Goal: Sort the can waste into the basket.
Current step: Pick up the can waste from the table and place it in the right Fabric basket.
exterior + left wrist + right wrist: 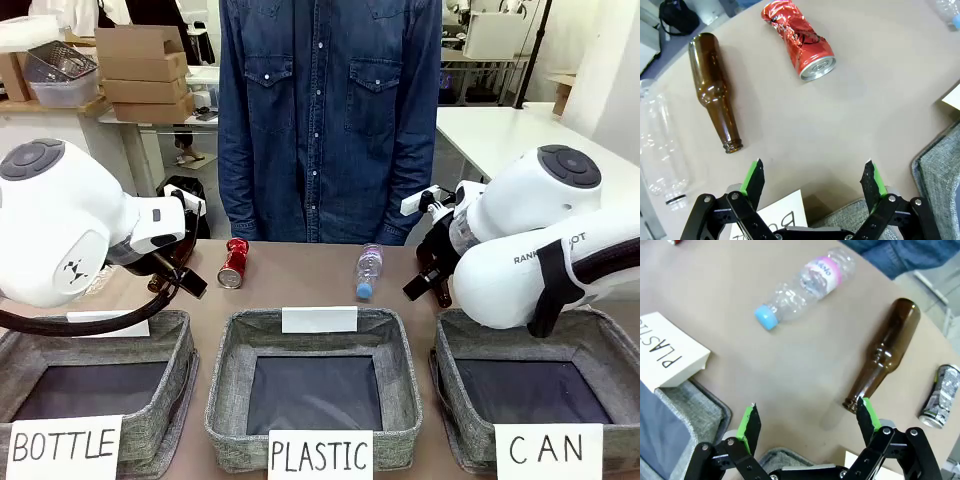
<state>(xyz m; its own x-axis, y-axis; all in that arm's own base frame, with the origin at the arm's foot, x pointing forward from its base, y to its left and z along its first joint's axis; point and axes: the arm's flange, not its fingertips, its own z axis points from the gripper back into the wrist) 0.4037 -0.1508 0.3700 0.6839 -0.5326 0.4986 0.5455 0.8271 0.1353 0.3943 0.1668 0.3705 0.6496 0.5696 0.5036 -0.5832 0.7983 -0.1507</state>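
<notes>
A crushed red can (233, 263) with a silver top lies on the table in front of the person; in the left wrist view the red can (799, 42) is ahead of my left gripper (812, 177), well apart from it. That gripper is open with nothing between its fingers. A dark can (940, 395) with white print lies to the right of my right gripper (807, 420), which is also open and holds nothing. The grey basket signed "CAN" (465, 420) stands at the front right, under my right arm. In the front view my left gripper (185, 282) and right gripper (425, 278) hover over the table behind the baskets.
Baskets signed "BOTTLE" (170, 400) and "PLASTIC" (225, 400) stand left and centre. A brown bottle (715, 92) and a clear bottle (660, 145) lie near the left gripper. A blue-capped plastic bottle (807, 282) and another brown bottle (885, 352) lie near the right one. A person (330, 110) stands across the table.
</notes>
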